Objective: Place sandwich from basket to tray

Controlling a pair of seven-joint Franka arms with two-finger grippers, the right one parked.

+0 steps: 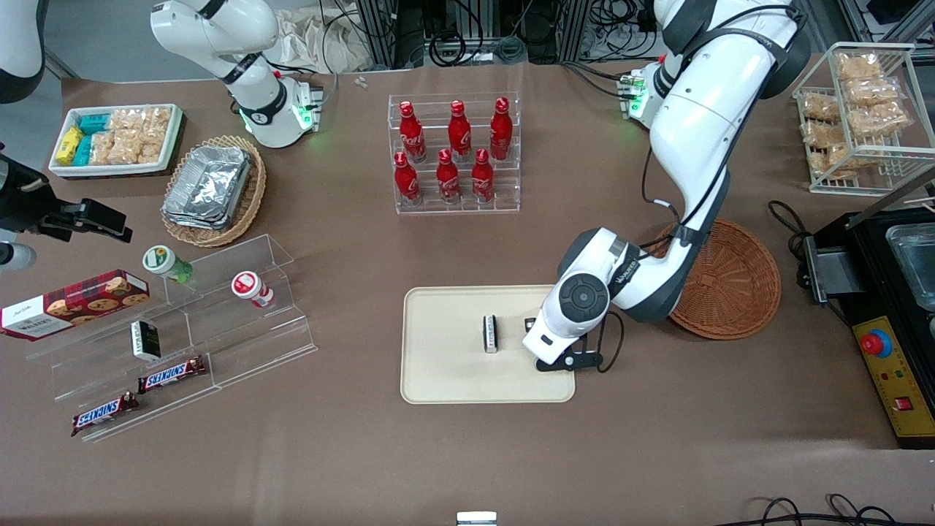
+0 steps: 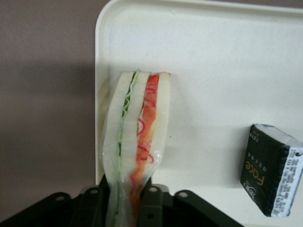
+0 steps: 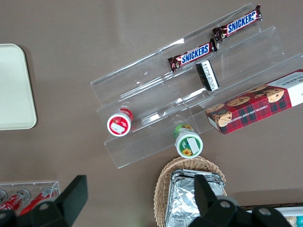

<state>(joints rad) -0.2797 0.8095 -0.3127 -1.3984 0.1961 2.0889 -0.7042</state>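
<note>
My left gripper (image 1: 555,349) hangs low over the beige tray (image 1: 453,372), at the tray's end nearest the working arm. It is shut on the sandwich (image 2: 137,123), a wrapped white wedge with green and red filling. In the left wrist view the black fingers (image 2: 152,198) pinch the wrapper's narrow end, and the wedge reaches out over the tray (image 2: 227,71) close to its rounded corner. In the front view the wrist hides the sandwich. The round reddish-brown basket (image 1: 730,281) lies beside the tray toward the working arm's end, with nothing showing in it.
A small black packet (image 1: 490,333) stands on the tray near the gripper, and it is the same black packet (image 2: 271,169) in the wrist view. A rack of red bottles (image 1: 454,153) stands farther from the front camera. Clear snack steps (image 1: 182,329) sit toward the parked arm's end.
</note>
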